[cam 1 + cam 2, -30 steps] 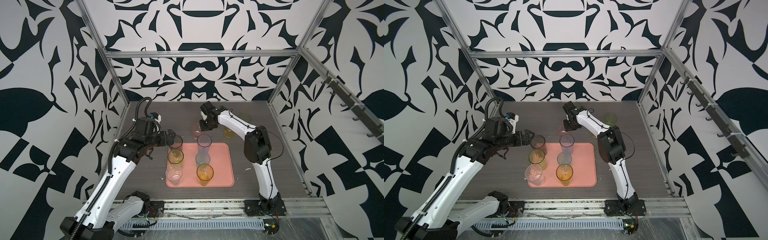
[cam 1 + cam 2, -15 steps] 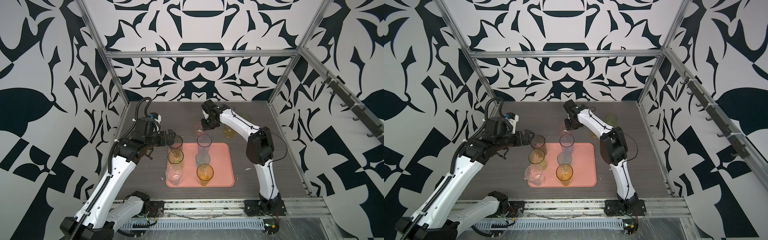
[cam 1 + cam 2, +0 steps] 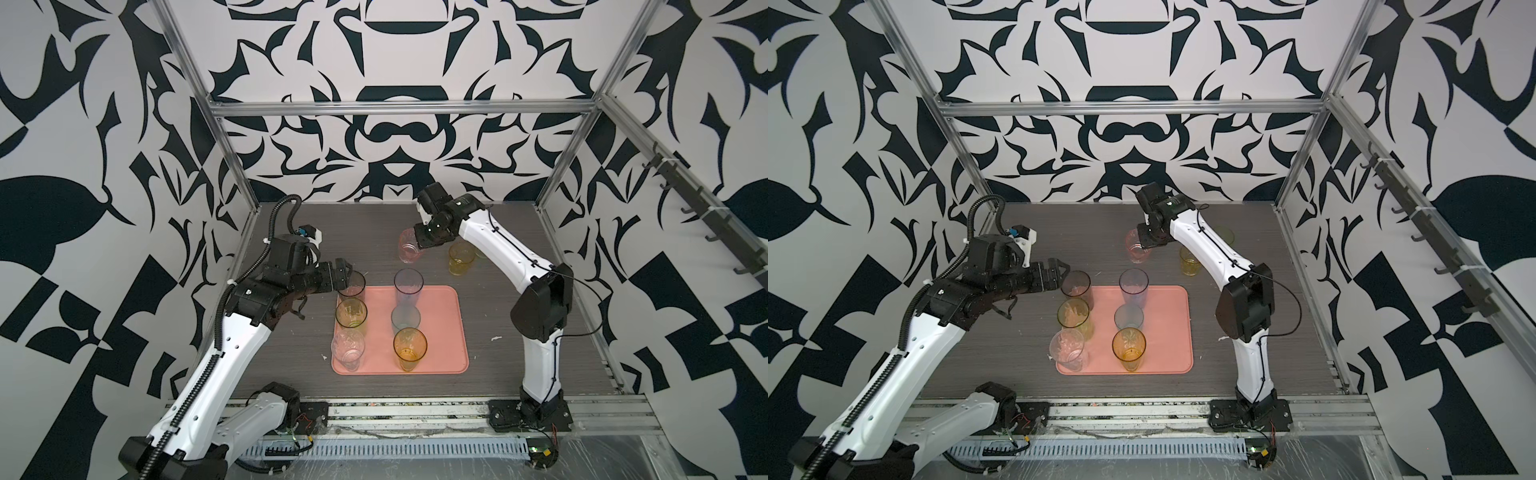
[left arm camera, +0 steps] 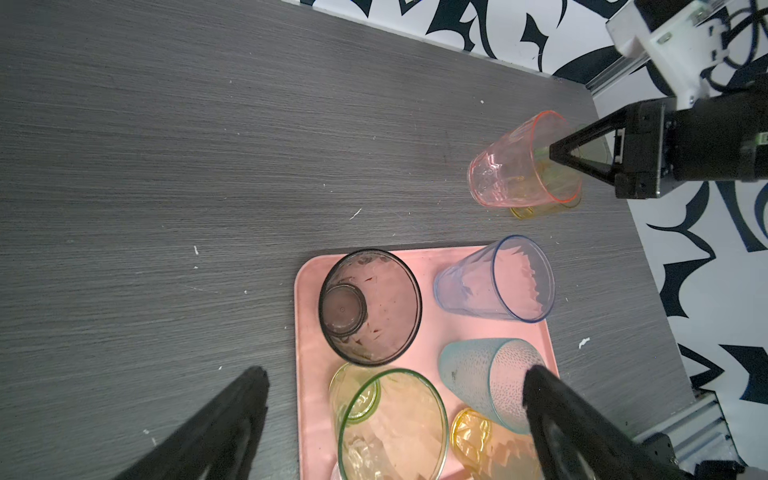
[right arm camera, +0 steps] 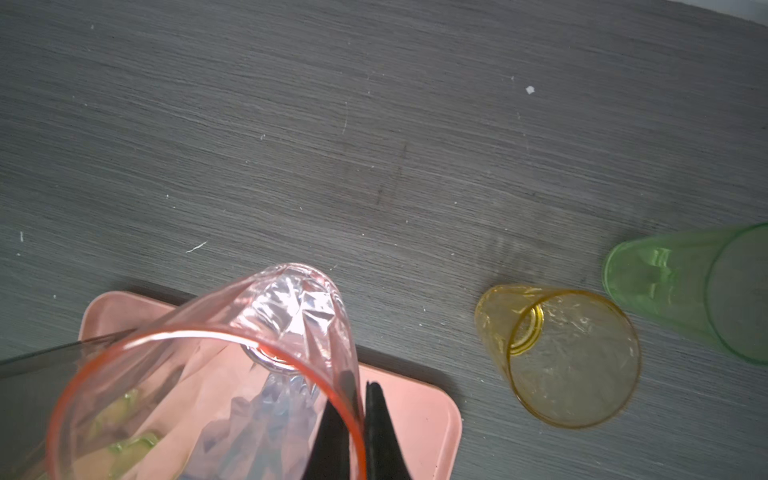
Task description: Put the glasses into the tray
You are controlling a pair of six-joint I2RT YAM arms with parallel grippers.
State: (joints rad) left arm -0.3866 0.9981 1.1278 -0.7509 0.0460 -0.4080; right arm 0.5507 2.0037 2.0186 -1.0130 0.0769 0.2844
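The right gripper (image 3: 419,244) pinched the rim of the pink tumbler (image 3: 408,250), tilted above centre in a top view, just beyond the salmon tray (image 3: 444,332). Transport was in hand; next, probably lowering it upright onto bare tray. The left gripper (image 3: 346,277) gaped empty beside the smoky tumbler (image 3: 352,286).

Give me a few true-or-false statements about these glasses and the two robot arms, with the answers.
1. The right tool grips the pink glass by its rim. True.
2. The left tool holds a glass. False: it is open and holds nothing.
3. Six glasses stand in the tray. True.
4. Every glass is in the tray. False: a yellow glass and a green glass stand on the table.
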